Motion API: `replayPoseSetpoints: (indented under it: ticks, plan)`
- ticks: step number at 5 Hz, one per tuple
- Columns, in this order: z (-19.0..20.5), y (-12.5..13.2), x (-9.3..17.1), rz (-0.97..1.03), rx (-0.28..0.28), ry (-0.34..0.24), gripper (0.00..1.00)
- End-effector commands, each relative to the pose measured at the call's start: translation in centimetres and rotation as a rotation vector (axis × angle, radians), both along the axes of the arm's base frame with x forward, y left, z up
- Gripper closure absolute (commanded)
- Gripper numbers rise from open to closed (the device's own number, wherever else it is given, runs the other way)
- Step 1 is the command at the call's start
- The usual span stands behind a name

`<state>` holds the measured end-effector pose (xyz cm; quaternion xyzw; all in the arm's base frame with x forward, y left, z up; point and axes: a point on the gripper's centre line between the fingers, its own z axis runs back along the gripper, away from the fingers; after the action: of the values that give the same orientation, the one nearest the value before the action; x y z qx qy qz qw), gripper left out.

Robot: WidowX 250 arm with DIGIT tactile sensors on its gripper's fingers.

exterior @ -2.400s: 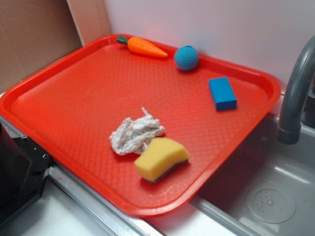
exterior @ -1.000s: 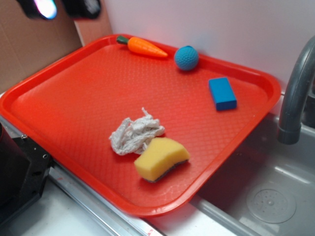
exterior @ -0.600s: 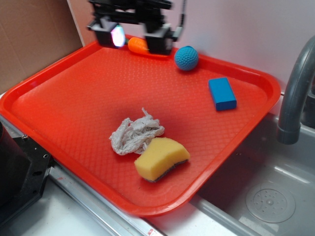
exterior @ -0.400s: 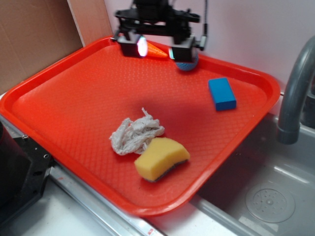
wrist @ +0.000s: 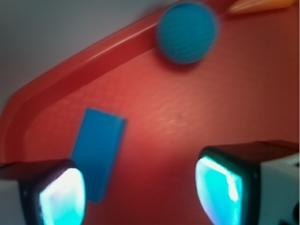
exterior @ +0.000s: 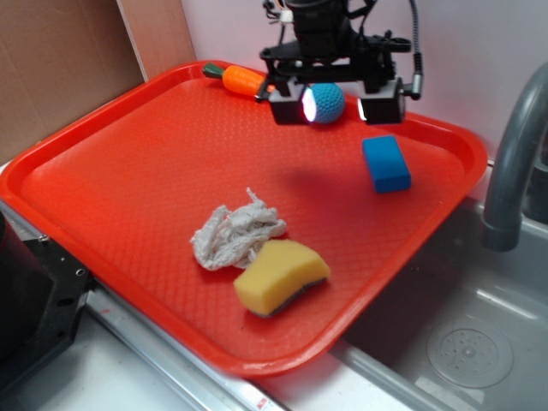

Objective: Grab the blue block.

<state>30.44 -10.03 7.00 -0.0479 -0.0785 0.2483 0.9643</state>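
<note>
Red tray point(exterior: 128, 171): carrot point(exterior: 240, 79) at 11 o'clock by the rim, teal ball point(exterior: 327, 103) at 12, rag point(exterior: 233, 233) centre, touching yellow sponge point(exterior: 278, 274) at 6. Grey faucet point(exterior: 514, 163) over sink point(exterior: 462, 342), 3 o'clock.

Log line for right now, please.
phase: approach | gripper: open, airborne, empty | small blue rectangular block: untouched on red plastic tray | teal dimpled ball: nearby

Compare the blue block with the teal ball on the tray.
The blue block is a flat-faced rectangular brick; the teal ball is round and dimpled. The block is bright blue, the ball greener. The block lies near the tray's right edge; the ball sits by the back rim, partly behind the gripper. Both rest on the tray, ungrasped.
</note>
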Motion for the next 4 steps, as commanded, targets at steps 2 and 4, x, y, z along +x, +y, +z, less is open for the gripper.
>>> replayPoseSetpoints:
  ticks: [2,4]
  plan:
    - [3.3,0.0,0.7,0.046,-0.046,-0.105,0.00]
    - [1.8,-2.5,2.1,0.197,-0.089,-0.082,0.00]
